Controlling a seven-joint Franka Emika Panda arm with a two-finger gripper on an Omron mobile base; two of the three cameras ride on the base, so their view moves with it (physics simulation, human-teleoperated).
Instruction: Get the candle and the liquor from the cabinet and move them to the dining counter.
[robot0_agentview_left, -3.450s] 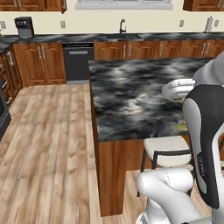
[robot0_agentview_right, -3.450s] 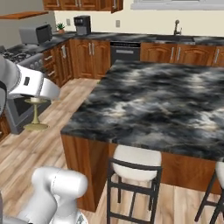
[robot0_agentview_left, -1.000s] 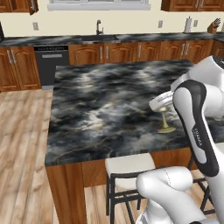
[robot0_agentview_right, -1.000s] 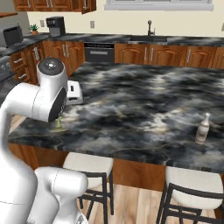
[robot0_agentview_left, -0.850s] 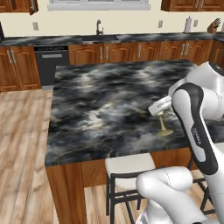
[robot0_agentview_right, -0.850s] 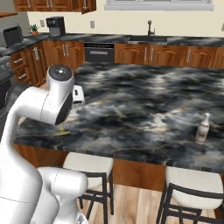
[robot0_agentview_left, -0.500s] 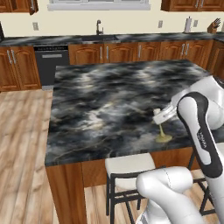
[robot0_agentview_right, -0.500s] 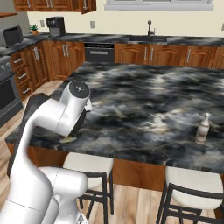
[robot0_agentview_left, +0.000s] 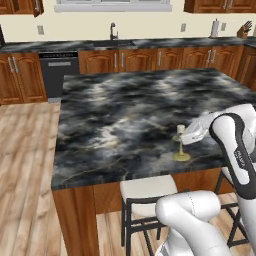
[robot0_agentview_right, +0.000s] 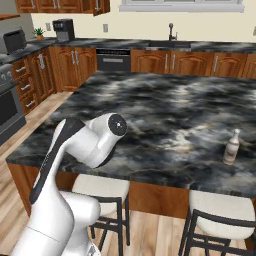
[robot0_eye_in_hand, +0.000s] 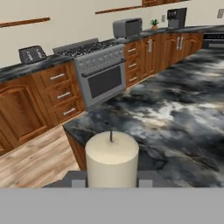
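Where no writing reads: candle (robot0_agentview_left: 180, 130) between fingers (robot0_eye_in_hand: 78, 178).

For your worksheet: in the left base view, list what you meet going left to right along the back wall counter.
Dishwasher → tap → paper towel roll → knife block.
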